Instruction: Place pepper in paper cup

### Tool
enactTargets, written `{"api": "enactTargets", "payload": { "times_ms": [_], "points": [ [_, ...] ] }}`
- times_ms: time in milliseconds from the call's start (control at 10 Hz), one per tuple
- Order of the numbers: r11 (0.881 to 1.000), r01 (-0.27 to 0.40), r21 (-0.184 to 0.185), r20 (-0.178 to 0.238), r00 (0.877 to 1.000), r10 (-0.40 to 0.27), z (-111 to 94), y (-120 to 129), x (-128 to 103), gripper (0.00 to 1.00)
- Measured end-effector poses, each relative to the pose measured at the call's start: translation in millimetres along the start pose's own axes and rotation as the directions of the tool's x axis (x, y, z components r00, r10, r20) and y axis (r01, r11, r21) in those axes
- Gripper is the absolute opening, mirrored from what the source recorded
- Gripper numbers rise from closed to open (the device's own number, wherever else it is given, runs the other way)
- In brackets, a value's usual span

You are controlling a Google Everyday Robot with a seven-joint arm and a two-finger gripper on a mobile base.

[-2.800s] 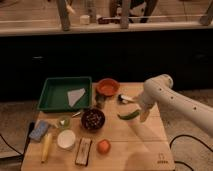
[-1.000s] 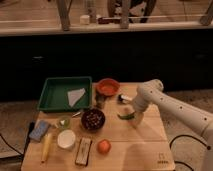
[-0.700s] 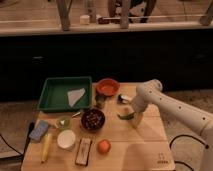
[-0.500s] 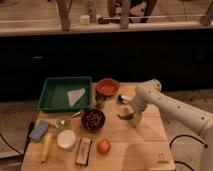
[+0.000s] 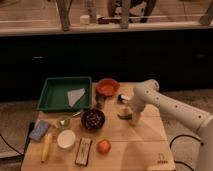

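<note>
The green pepper [image 5: 125, 116] lies on the wooden table [image 5: 145, 145], right of the dark bowl [image 5: 93, 119]. My gripper [image 5: 128, 113] is down right at the pepper, at the end of the white arm [image 5: 165, 102] that reaches in from the right, and it covers part of the pepper. The white paper cup [image 5: 66, 139] stands upright near the table's front left, well away from the gripper, between the banana [image 5: 46, 146] and a dark flat packet [image 5: 83, 150].
A green tray [image 5: 55, 95] holding a white paper sits at the back left, with an orange bowl [image 5: 107, 86] to its right. A kiwi half [image 5: 63, 121], a blue sponge [image 5: 40, 130] and an orange fruit [image 5: 103, 146] lie nearby. A small object [image 5: 121, 98] sits behind the gripper.
Since 2.8 s ago the arm has swung left and come down onto the pepper, which stayed in place. Over the last second the arm has moved slightly left.
</note>
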Motion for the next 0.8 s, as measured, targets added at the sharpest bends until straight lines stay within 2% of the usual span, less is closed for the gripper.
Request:
{"api": "enactTargets", "payload": {
  "times_ms": [100,600,700,800],
  "points": [
    [1.000,-0.003,-0.001,-0.001,1.000,0.003,0,0,1,0.65],
    [1.000,-0.013,-0.004,-0.009,1.000,0.012,2,1,1,0.14],
    [1.000,-0.008,-0.001,-0.013,1.000,0.008,-1,1,0,0.06],
    [1.000,0.004,0.007,-0.018,1.000,-0.004,-10,-3,-4,0.04]
  ]
}}
